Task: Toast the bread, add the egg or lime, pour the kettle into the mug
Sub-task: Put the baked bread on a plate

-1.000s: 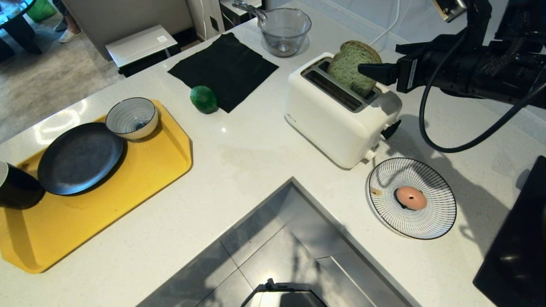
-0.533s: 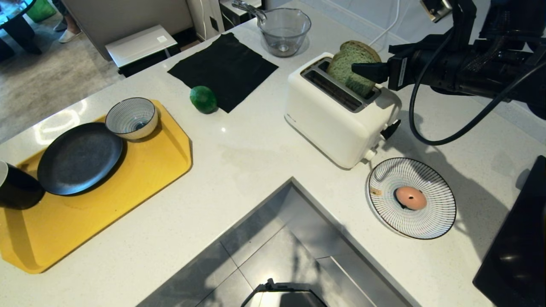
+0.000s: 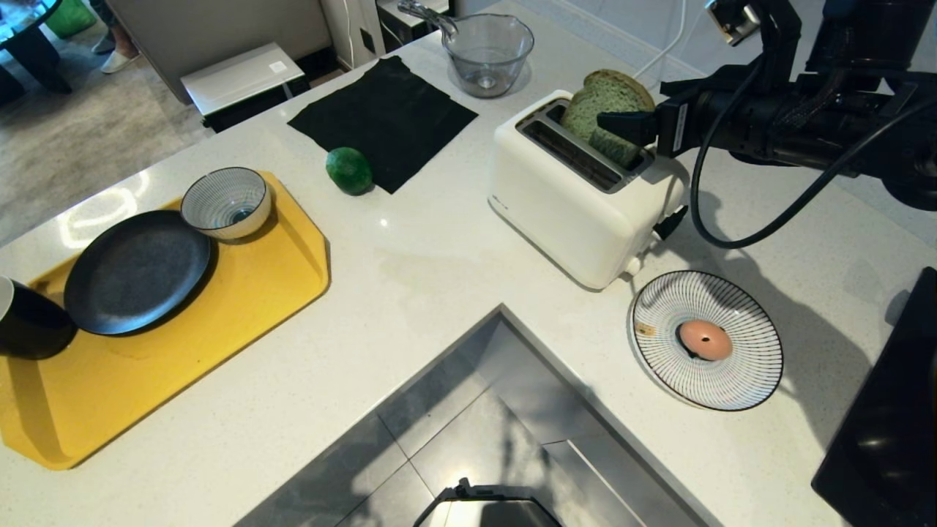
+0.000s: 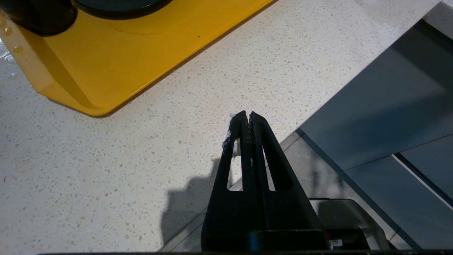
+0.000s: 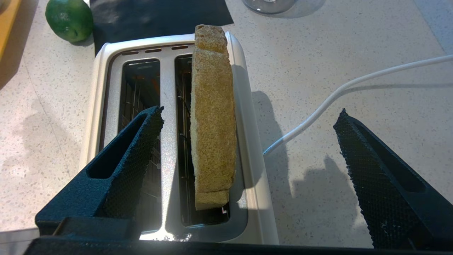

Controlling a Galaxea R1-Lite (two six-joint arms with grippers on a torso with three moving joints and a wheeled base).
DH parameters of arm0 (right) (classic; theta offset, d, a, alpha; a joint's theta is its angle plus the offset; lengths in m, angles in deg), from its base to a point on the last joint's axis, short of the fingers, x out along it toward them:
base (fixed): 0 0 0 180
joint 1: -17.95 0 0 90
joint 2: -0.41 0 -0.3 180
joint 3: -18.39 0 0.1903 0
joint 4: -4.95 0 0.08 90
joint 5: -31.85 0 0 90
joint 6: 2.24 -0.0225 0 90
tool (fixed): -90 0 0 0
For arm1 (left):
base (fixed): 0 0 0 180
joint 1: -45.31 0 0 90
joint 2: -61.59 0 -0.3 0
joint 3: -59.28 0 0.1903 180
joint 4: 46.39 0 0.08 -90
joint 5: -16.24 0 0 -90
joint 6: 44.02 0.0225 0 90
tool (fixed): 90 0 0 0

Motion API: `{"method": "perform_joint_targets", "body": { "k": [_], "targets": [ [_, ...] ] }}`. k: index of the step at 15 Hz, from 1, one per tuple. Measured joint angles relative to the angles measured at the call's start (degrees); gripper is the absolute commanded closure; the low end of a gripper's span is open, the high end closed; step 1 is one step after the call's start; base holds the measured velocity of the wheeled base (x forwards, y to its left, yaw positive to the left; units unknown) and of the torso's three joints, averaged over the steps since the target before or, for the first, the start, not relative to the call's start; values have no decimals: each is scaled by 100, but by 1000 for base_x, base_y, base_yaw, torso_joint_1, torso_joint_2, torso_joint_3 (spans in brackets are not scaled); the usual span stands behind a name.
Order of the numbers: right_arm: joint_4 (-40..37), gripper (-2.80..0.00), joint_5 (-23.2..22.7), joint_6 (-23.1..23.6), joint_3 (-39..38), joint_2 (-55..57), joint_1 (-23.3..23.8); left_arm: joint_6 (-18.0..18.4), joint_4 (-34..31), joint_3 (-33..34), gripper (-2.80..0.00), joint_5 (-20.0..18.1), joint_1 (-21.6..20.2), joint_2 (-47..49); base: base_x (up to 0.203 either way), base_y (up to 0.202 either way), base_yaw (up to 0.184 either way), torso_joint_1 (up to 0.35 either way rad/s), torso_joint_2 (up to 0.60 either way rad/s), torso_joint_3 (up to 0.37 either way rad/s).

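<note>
Speckled white countertop (image 3: 439,271), grey tiled floor (image 3: 483,439) below; right pincer (image 5: 247,117) apart, left pincer (image 4: 246,118) together.

Pale green bread (image 3: 602,110) with a tan crust, white toaster (image 3: 578,197), glossy bright green lime (image 3: 349,170). Pinkish-brown egg (image 3: 705,339) with a dark spot, on a white plate (image 3: 747,373) with thin black radiating lines. Yellow tray (image 3: 183,344), matte black plate (image 3: 135,271), blue-and-white striped bowl (image 3: 226,203), black cloth (image 3: 384,117), white speckled table (image 3: 424,271).

head overhead, right wrist near toaster (image 5: 170,141)
</note>
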Motion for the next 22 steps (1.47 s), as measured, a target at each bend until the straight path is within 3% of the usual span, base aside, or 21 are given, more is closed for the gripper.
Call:
{"method": "perform_joint_targets", "body": {
  "k": [15,16,22],
  "targets": [
    [-2,-280,-16,-215,69,33,82,-1,0,0,0,1,0,0,0,0,0,0,0,0],
    [-2,0,-13,-230,69,34,82,-1,0,0,0,1,0,0,0,0,0,0,0,0],
    [7,0,-16,-221,53,39,104,-1,0,0,0,1,0,0,0,0,0,0,0,0]
  ]
}}
